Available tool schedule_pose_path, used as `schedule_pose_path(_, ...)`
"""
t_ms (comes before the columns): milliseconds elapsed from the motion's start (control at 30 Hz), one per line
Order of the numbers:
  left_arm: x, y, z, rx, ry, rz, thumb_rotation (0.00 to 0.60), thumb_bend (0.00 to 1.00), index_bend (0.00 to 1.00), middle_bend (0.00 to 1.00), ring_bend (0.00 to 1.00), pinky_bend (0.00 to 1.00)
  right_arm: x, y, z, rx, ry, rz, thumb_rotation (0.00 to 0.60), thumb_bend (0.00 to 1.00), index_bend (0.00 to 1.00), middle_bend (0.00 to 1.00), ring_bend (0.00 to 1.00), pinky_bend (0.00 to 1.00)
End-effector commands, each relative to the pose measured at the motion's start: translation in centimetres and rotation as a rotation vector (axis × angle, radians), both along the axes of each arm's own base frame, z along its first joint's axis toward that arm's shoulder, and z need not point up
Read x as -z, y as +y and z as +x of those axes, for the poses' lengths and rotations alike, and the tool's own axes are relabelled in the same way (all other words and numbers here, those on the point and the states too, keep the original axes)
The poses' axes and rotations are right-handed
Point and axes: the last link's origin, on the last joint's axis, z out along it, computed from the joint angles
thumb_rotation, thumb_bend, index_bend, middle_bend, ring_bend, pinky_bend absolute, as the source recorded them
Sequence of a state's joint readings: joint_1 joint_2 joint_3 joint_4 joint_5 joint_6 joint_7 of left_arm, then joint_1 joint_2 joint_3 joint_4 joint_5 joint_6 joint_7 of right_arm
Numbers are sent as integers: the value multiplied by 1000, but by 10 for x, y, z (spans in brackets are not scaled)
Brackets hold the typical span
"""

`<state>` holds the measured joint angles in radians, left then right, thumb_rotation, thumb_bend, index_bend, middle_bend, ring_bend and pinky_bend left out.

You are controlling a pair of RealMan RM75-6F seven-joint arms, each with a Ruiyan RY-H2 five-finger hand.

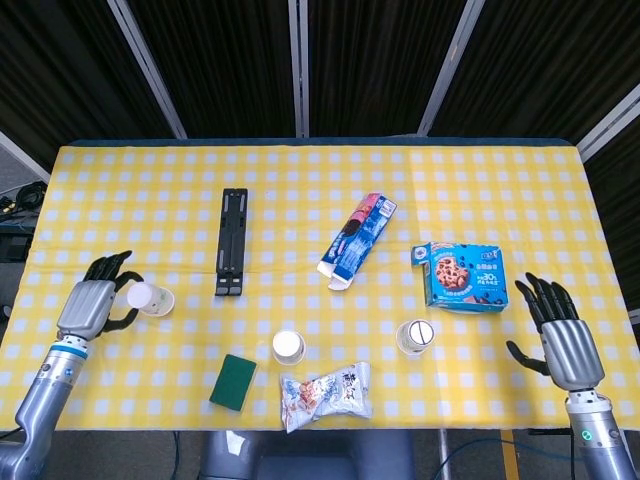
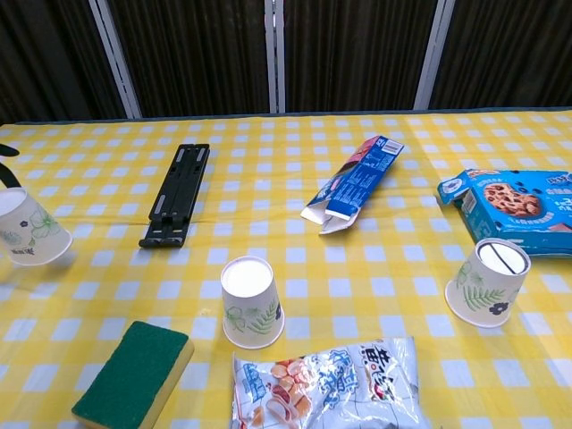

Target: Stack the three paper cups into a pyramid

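Three white paper cups with a green leaf print stand upside down. The left cup [image 1: 150, 298] [image 2: 34, 226] is tilted and a little off the cloth, gripped by my left hand [image 1: 93, 305] near the table's left edge. The middle cup [image 1: 288, 346] [image 2: 250, 299] stands near the front edge. The right cup [image 1: 416, 336] [image 2: 487, 281] stands in front of the cookie box. My right hand [image 1: 560, 338] hovers at the right edge with fingers spread, holding nothing and well clear of the right cup. In the chest view only a dark fingertip of the left hand shows.
A green sponge [image 1: 233, 381] and a snack bag [image 1: 325, 393] lie at the front edge beside the middle cup. Farther back are a black bracket [image 1: 232, 242], a blue carton [image 1: 357, 238] lying on its side, and a blue cookie box [image 1: 464, 276].
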<state>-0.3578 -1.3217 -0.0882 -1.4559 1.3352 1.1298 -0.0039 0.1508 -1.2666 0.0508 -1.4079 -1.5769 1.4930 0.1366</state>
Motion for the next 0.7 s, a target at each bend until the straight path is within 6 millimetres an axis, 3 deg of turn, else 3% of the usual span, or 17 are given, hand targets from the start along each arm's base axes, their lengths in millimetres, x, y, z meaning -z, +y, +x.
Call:
schedule_pose_path(33,-5,-9,20,81,-42,-6,600,390,347,0,0,0,-1,0,0,0,-1,-2,600,150,60,0,0,0)
schedule_pose_path(233,7,-16,59,215,-42,-53,600,389,351,0,0,0,-2,0,1,-3,-7,-7,600,150,60,0,0,0)
schedule_pose_path(333,25,-17,79,259,-33,-99,600,389,358,0,0,0,-4,1,1,-4,-11,-10,600,150,60,0,0,0)
schedule_pose_path(700,74,-18,124,356,-13,-207,600,389,358,0,0,0,-11,-1,-2,5,-31,-28,600,150,60,0,0,0)
